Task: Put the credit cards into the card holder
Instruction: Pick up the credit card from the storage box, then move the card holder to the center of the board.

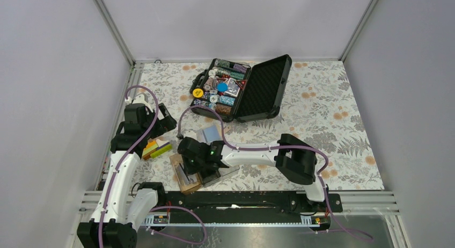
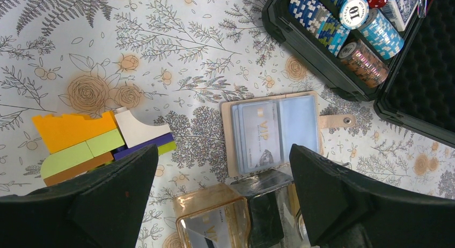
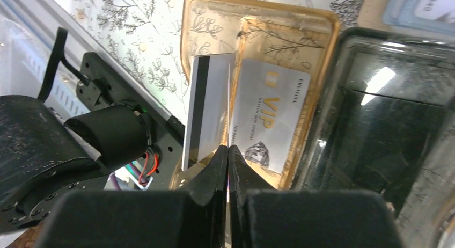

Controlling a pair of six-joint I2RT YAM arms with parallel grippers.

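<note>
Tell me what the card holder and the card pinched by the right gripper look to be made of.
Card holder: looks like tan leather or leatherette, with soft, clear bluish plastic sleeves. Its backing is opaque, with a card showing through the hazy sleeves.
Card: probably thin stiff plastic, with a smooth pale sheen and a black stripe; it stands on edge, flat and unbent.

We log: tablecloth [image 2: 161, 44] white, grey ferns, orange blooms | card holder [image 3: 214, 33] tan with pale blue sleeves | credit cards [image 3: 268, 114] silvery, gold VIP, one black-striped | blocks [image 2: 96, 140] left of holder orange, green, purple, white
</note>
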